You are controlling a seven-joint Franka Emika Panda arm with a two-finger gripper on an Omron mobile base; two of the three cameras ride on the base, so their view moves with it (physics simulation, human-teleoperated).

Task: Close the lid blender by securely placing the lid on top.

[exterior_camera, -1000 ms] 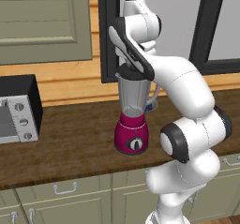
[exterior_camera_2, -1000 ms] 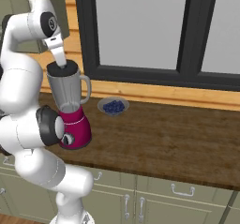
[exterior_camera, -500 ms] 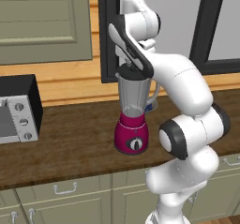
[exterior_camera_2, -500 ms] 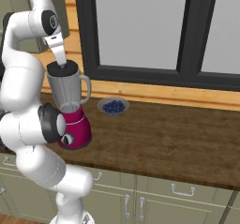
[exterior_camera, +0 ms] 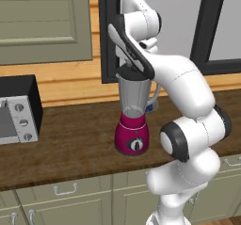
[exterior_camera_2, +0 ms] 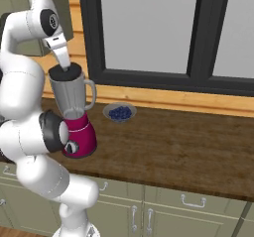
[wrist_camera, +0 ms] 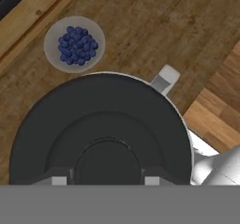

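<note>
The blender (exterior_camera: 133,135) (exterior_camera_2: 79,137) stands on the wooden counter, with a magenta base and a clear jar (exterior_camera: 134,94) whose handle (wrist_camera: 164,79) points right, along the counter. The black round lid (exterior_camera_2: 69,73) (wrist_camera: 103,120) lies level on the jar's rim. My gripper (wrist_camera: 104,180) (exterior_camera_2: 63,65) comes straight down from above. One fingertip sits on each side of the lid's raised centre knob, shut on it. In the left base view the hand hides most of the lid (exterior_camera: 127,72).
A small glass bowl of blueberries (exterior_camera_2: 119,113) (wrist_camera: 75,45) sits behind the blender near the window sill. A silver-and-black toaster oven (exterior_camera: 16,108) stands at the counter's left end. Bare wooden counter (exterior_camera_2: 178,147) stretches to the right.
</note>
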